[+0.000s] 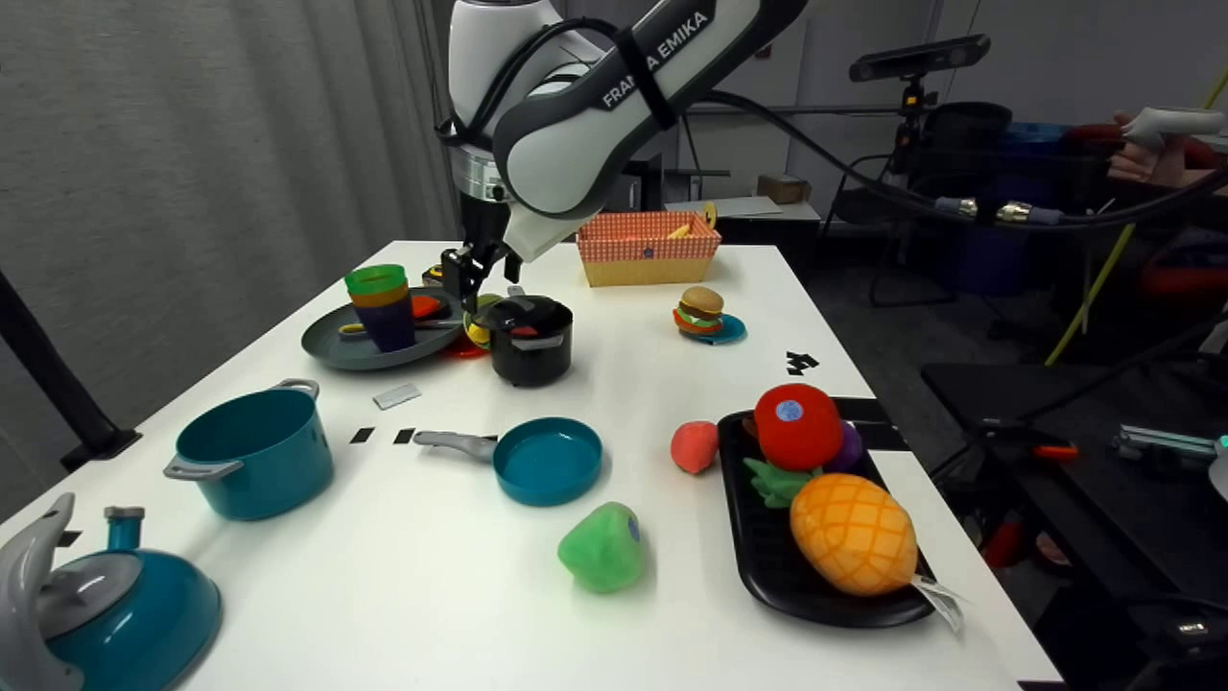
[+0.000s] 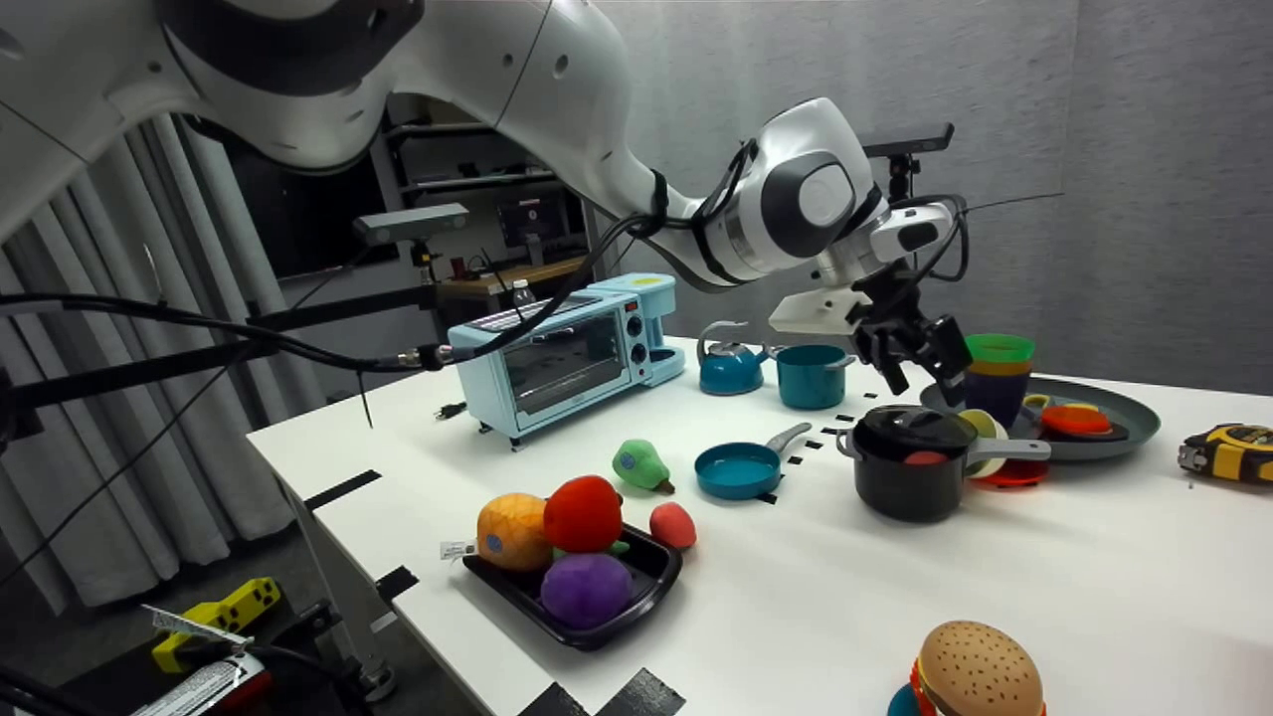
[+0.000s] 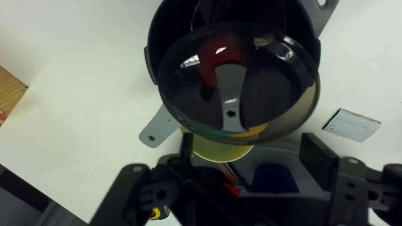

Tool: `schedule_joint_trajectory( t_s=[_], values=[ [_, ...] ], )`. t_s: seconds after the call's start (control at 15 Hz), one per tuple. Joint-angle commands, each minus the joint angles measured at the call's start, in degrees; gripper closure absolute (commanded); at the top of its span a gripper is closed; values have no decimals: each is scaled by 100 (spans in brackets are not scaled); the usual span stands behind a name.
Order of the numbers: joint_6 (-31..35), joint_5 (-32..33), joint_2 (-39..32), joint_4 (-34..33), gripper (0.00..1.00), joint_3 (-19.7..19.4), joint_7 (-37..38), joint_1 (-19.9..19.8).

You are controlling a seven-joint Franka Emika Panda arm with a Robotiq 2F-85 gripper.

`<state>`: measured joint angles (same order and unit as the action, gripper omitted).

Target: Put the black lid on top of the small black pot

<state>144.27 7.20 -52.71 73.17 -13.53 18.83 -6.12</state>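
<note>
The small black pot (image 1: 537,363) stands upright on the table in both exterior views (image 2: 900,489), with grey handles and something red inside. The black lid (image 1: 513,312) is see-through and dark with a grey handle. It lies off-centre on the pot, overhanging the rim on the gripper's side, and looks tilted (image 2: 920,426). In the wrist view the lid (image 3: 267,94) leaves part of the pot's opening (image 3: 169,29) uncovered. My gripper (image 3: 248,139) (image 2: 923,386) is open and empty, its fingers wide apart beside the lid's overhanging edge. In both exterior views it (image 1: 487,273) is just above the lid.
A yellow-green cup (image 3: 220,150) lies against the pot. A large dark plate (image 1: 350,355) with stacked cups (image 1: 384,312) stands beside it. The frying pan (image 1: 547,461), teal pot (image 1: 254,451), basket (image 1: 648,251), tray (image 2: 651,587) and toaster oven (image 2: 562,363) are around.
</note>
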Motion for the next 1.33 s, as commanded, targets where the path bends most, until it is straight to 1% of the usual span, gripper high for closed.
schedule_joint_trajectory(
  t_s=[0.0, 0.2, 0.47, 0.8, 1.27],
  values=[
    [-27, -72, 50, -61, 0, -13, -97, 32],
    [173, 5, 265, 188, 0, -50, -110, 134],
    [498, 47, 726, 651, 0, 6, -266, 268],
    [696, 129, 1532, 1577, 0, 112, -609, 517],
    [897, 511, 2812, 3076, 0, 135, -601, 938]
  ],
)
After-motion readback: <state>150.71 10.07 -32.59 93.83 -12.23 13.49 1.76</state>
